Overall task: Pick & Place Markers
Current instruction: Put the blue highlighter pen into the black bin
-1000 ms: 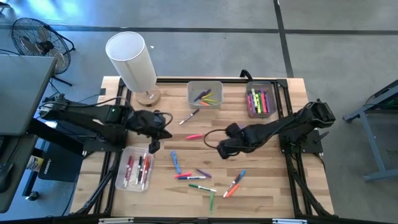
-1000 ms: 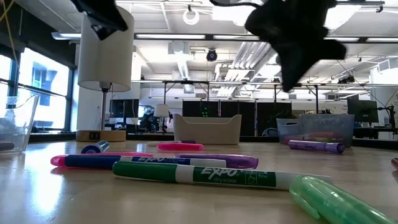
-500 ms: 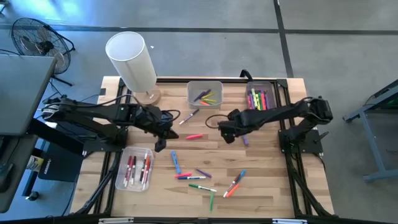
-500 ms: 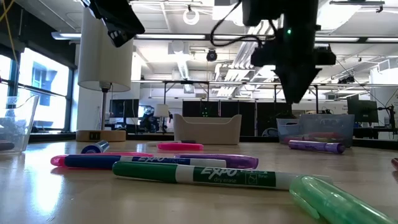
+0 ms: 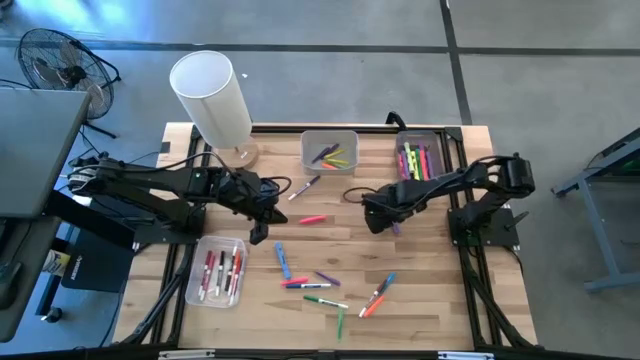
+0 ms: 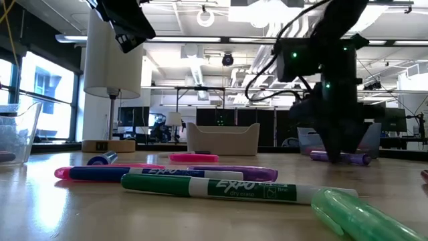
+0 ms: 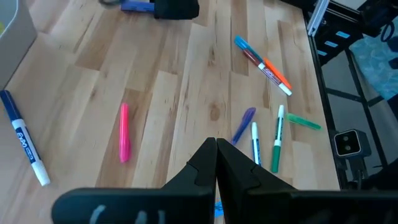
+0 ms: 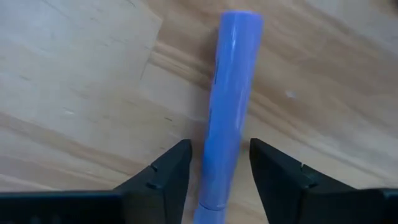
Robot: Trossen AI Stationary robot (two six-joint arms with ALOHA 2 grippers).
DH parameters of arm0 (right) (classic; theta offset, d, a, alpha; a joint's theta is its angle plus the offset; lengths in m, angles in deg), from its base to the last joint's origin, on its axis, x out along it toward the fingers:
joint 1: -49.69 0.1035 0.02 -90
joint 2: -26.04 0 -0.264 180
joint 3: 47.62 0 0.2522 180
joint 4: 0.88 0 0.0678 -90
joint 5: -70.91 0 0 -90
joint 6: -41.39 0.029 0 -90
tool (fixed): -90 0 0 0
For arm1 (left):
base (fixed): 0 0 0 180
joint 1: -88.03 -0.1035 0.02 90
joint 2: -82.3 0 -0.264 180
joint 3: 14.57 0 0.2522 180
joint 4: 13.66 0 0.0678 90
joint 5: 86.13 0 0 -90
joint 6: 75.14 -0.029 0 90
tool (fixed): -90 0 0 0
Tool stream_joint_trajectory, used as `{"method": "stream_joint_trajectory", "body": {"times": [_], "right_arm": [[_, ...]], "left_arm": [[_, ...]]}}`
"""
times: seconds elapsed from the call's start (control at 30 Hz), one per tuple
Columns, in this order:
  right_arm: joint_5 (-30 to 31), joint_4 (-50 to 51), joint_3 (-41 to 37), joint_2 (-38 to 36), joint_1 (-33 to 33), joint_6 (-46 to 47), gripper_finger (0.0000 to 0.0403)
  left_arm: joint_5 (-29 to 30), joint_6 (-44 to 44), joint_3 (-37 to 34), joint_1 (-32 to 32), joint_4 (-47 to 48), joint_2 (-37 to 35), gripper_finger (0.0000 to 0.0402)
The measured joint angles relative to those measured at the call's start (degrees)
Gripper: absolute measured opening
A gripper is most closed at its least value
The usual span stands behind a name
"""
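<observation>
Right hand (image 8: 218, 168) dropped to table — fingers spread, straddling purple marker (image 8: 229, 106), no grip.

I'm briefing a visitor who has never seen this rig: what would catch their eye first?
Probably the loose markers scattered across the near half of the wooden table. Next, the right gripper down at the tabletop, jaws open astride a purple marker. A tall white lamp stands at the far left corner.

Even daylight lit the scene; ceiling lights (image 6: 204, 17) glared overhead. The green marker (image 6: 361, 214) nearest the low camera was blurred.
</observation>
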Motion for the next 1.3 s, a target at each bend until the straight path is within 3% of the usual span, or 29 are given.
{"method": "stream_joint_trajectory", "body": {"times": [0.1,0.27,0.47,0.63,0.97,1.1,1.3], "right_arm": [[-2.15,-3.58,-3.29,-0.40,0.10,2.29,0.0133],[-1.65,-4.45,-4.46,-0.62,1.40,2.04,0.0051],[-1.11,-3.38,-2.79,-2.00,2.26,0.82,0.0049],[-1.12,-1.87,-0.32,-7.89,2.40,0.15,0.0052],[13.62,-2.10,5.01,-24.23,1.41,-5.62,0.0052],[17.03,-2.25,7.72,-27.93,-2.34,-11.48,0.0052],[14.52,4.27,9.16,-27.38,-15.17,-18.07,0.0051]], "left_arm": [[0.21,0.02,0.00,0.00,-0.07,0.00,0.0000],[1.19,0.09,0.00,0.00,-0.47,0.00,0.0000],[1.47,1.23,0.00,0.00,-0.81,-0.02,0.0000],[1.67,1.91,0.00,0.00,-1.01,-0.04,0.0000],[3.29,3.03,0.00,0.00,-3.49,-0.04,0.0000],[5.10,4.23,0.00,0.00,-3.84,-0.04,0.0000],[6.61,6.74,0.00,0.00,-4.03,0.51,0.0000]]}}
